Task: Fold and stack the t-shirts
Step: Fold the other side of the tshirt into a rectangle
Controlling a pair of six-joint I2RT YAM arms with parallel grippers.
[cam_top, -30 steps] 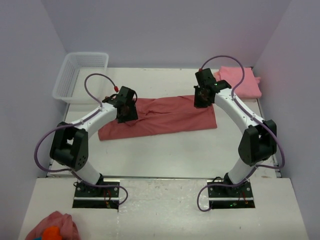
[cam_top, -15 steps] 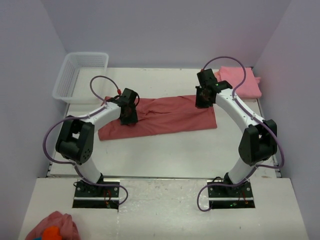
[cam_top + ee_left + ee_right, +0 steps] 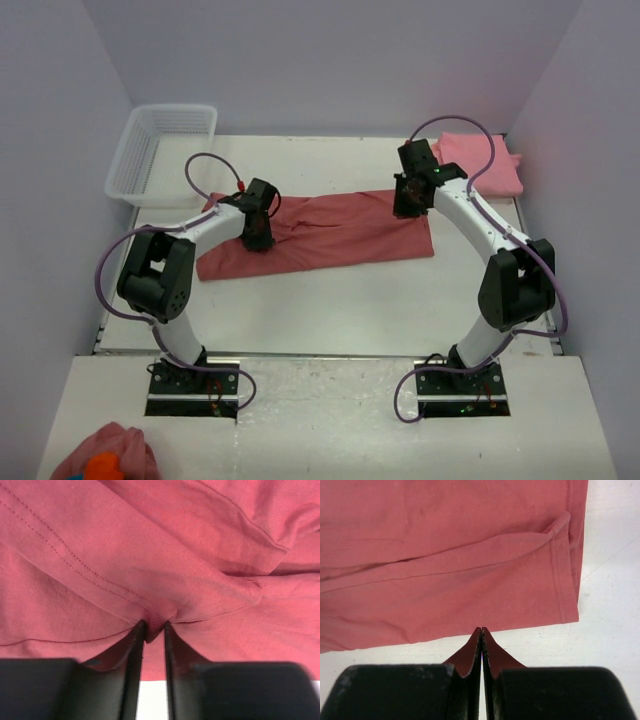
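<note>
Nearest the camera, at the bottom left corner, lies a small pink cloth lump (image 3: 105, 455) with a bright orange patch, well apart from the work.

Both arms rise from their bases at the near edge of the table (image 3: 330, 300) and bend at dark elbow joints. Their white forearms reach away from the bases and inward, and each trails a looping purple cable.

The left arm is folded tightly, and its left tool (image 3: 257, 228) points down onto the left part of the red t-shirt (image 3: 330, 232). The right arm stretches further, with the right tool (image 3: 408, 198) at the shirt's far right corner.

The red t-shirt is soft matte cotton in dusty rose-red. It lies flat in a long band across the middle of the table, with stitched hems and shallow creases.

In the left wrist view, the thin black fingers (image 3: 136, 645) stand narrowly apart, pinching a puckered fold of the shirt's hem between them. Wrinkles fan out from the pinch.

In the right wrist view, the fingers are pressed fully together above the shirt's edge. Slips of red cloth show along both sides of them, so they grip the edge.

Farther back, at the right rear corner, a lighter pink t-shirt (image 3: 492, 165) lies folded in a neat rectangle. At the far left, a white lattice plastic basket (image 3: 160, 150) sits against the wall.
</note>
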